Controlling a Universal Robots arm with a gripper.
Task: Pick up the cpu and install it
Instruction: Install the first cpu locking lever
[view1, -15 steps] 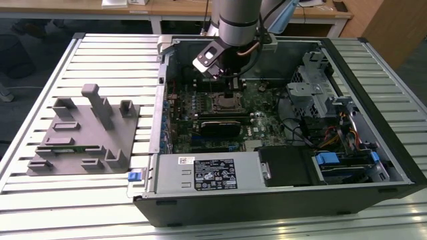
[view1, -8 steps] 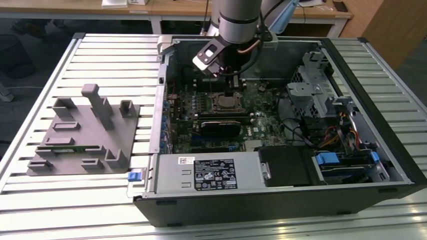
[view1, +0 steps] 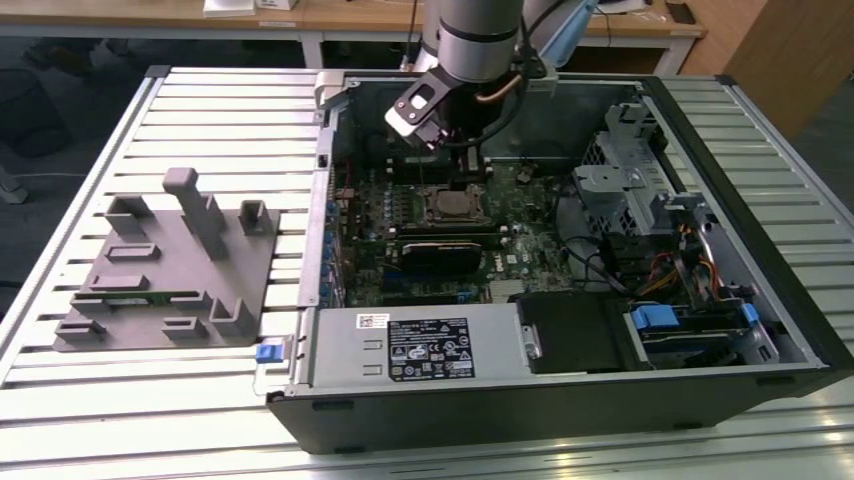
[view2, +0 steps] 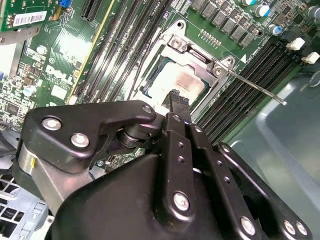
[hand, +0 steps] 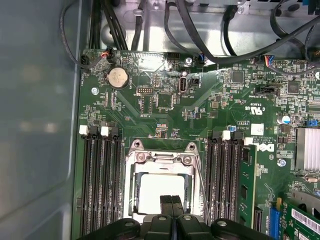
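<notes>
Green motherboard (hand: 165, 105) holds the silvery-white square cpu (hand: 150, 192); fingers (hand: 166, 204) pressed together over it.

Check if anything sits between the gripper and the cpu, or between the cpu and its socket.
Nothing visible. In the first wrist view the cpu already lies inside the socket frame, its metal top bare, and the gripper, fingers shut, hangs directly over it. Contact can't be judged.
</notes>
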